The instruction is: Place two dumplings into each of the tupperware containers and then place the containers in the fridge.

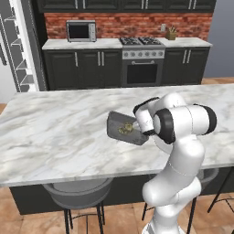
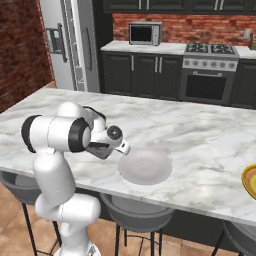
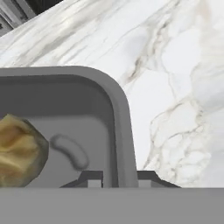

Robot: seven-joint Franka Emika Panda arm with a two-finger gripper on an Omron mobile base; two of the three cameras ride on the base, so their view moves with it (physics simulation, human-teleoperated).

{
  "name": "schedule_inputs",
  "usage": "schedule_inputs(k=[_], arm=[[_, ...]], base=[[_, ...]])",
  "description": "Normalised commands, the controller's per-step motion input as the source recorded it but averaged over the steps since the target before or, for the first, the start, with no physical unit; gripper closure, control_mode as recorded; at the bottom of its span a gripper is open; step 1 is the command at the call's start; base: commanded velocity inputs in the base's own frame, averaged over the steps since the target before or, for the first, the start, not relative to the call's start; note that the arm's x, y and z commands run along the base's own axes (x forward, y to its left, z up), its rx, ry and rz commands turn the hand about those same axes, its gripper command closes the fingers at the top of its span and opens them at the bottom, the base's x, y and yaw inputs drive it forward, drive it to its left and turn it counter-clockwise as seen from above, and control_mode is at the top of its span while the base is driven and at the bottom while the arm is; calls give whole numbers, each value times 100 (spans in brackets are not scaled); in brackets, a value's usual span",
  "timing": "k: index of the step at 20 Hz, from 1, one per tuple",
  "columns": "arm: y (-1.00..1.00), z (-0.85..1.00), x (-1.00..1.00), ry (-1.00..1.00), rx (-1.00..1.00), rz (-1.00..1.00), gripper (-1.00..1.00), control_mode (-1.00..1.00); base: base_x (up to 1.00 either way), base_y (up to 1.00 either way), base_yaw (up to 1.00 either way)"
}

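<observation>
Now the gripper is clamped on the container rim at lower centre of the hand view, one finger inside the wall, one outside; a dumpling lies inside at lower left.

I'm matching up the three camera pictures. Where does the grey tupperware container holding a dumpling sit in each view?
Left base view: tupperware container at centre, just left of the white arm.
Right base view: probably the dark grey sliver beside the arm, left of centre, mostly hidden.
Hand view: its rounded corner sits lower left.
Shared landmark: the marble counter.
</observation>
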Motion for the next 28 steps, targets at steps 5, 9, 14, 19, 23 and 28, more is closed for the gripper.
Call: schedule_inputs(k=[5, 9, 14, 19, 23, 28], arm=[[0, 86, -39, -3, 0, -3, 100, -100], [0, 88, -36, 0, -3, 0, 100, -100], [0, 99, -15, 1, -12, 0, 100, -100], [-1, 100, -2, 18, -16, 0, 100, -100], [-8, 100, 0, 31, -10, 0, 100, -100], [-28, 100, 0, 33, -1, 0, 100, -100]], base=[[0, 0, 0], [0, 0, 0], [0, 0, 0], [0, 0, 0], [0, 0, 0], [0, 0, 0]])
